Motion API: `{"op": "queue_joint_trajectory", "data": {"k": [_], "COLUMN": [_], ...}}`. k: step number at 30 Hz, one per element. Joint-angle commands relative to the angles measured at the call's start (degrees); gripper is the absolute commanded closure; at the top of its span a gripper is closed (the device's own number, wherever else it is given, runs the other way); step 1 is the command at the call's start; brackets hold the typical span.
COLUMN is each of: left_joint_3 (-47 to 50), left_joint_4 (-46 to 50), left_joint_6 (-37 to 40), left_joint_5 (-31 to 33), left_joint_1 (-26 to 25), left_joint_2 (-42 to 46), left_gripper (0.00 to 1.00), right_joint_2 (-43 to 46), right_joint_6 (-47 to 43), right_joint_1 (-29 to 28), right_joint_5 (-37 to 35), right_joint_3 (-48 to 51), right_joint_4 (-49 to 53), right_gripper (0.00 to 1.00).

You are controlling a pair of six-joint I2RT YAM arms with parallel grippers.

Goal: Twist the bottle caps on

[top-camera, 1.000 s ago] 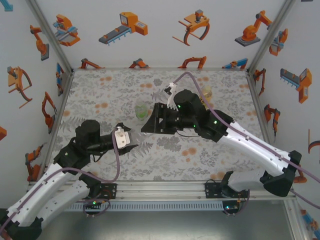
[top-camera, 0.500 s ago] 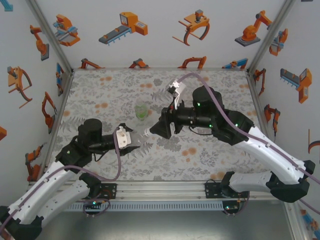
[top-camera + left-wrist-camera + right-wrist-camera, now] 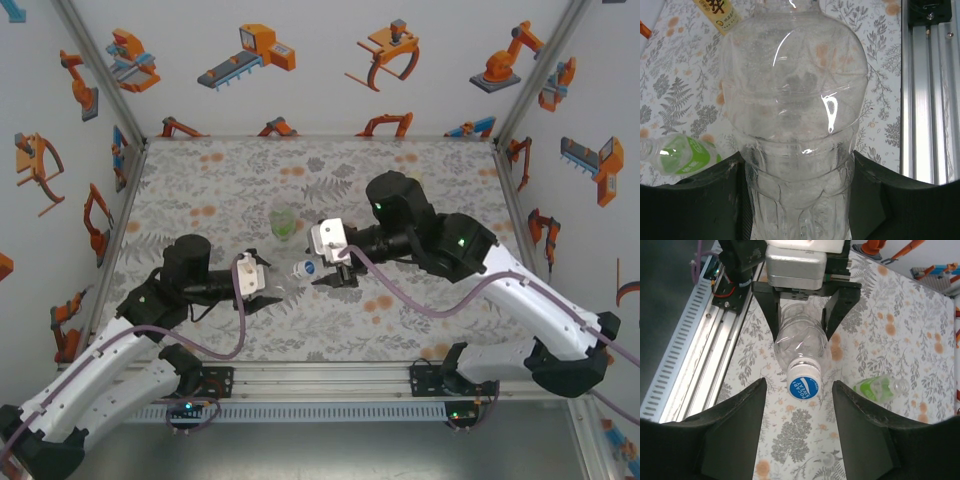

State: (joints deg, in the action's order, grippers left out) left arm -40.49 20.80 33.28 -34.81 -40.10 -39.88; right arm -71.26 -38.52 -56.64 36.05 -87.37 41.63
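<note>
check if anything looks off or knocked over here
The green-tinted transparent plastic bottle stands upright on the floral table, neck apparently uncapped. The colourless plastic bottle in the left tool is horizontal, but gripped.

The left arm (image 3: 95,370) and right arm (image 3: 525,295) wear white shells over black joints with green lights. Mauve cables (image 3: 237,325) run alongside, and the right gripper (image 3: 798,385) is black.
</note>
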Motion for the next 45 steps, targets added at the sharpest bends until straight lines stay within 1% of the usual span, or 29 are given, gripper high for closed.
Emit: {"op": "queue_joint_trajectory", "data": {"k": [1,6,11,15,27,35,40,43,45], "left_joint_3": [-2.49,-2.58,-2.64,-2.58,-2.88,-2.75,-2.67,-2.54,-2.32], "left_joint_4": [0.38,0.55,0.47,0.47,0.89,0.91,0.83,0.52,0.35], "left_joint_6": [1.0,0.93,0.92,0.91,0.9,0.91,1.02,1.0,0.98], "left_joint_5": [-2.1,-2.27,-2.27,-2.23,-1.71,-1.48,-1.34,-0.9,0.02], "left_joint_1": [-0.21,-0.16,-0.21,-0.18,-0.16,-0.16,-0.17,-0.21,-0.18], "left_joint_2": [0.18,0.03,-0.03,0.23,-0.2,0.19,0.82,1.33,1.81], "left_gripper": [1.0,1.0,1.0,1.0,1.0,1.0,1.0,1.0,1.0], "right_joint_2": [-0.47,-0.75,-1.19,-1.59,-0.51,-1.33,-0.79,-0.2,0.15], "right_joint_6": [-5.52,-5.34,-5.33,-5.25,-2.83,-1.55,4.22,11.52,19.27], "right_joint_1": [-0.46,-0.56,-0.57,-0.57,-0.73,-0.78,-1.01,-1.02,-1.4], "right_joint_5": [2.3,0.03,-1.29,-1.01,-0.83,0.86,0.48,-1.88,-5.29], "right_joint_3": [0.21,2.06,2.94,2.93,2.83,3.44,6.07,7.91,8.93], "right_joint_4": [-0.14,-1.53,-2.18,-2.44,-4.96,-3.64,-7.63,-11.57,-14.94], "right_gripper": [0.49,0.52,0.52,0.56,0.56,0.67,0.75,0.81,0.89]}}
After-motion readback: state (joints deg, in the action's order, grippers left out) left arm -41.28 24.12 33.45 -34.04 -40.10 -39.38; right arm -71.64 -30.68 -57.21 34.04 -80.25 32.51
